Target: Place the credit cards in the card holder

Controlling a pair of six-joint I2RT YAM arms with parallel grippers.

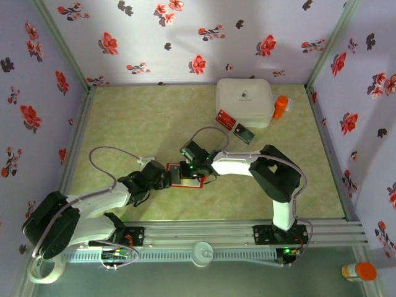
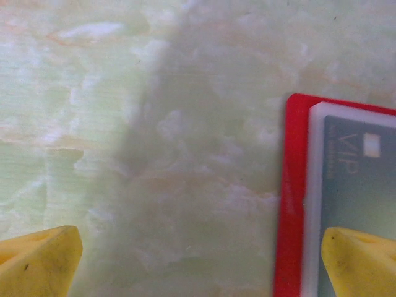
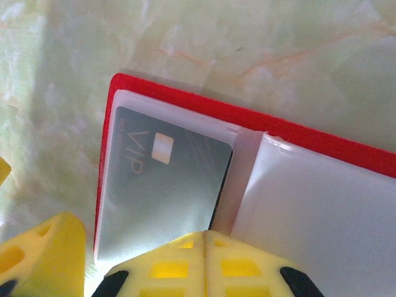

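Pale green desk point(image 1: 136, 117) sits inside flowered walls point(image 1: 185, 37). Close to the arms, the red card holder point(image 3: 185, 102) lies open and flat. A grey card point(image 3: 164, 185) looks tucked into one pocket. The right tool point(image 3: 204, 247) is pinched tight at that card's edge and grips nothing. The left tool point(image 2: 198, 260) is spread wide at the holder's side. One card seems done. Next, a tool must reach far for the red card point(image 1: 225, 119) and dark card point(image 1: 244, 133) by the white box point(image 1: 244, 102).
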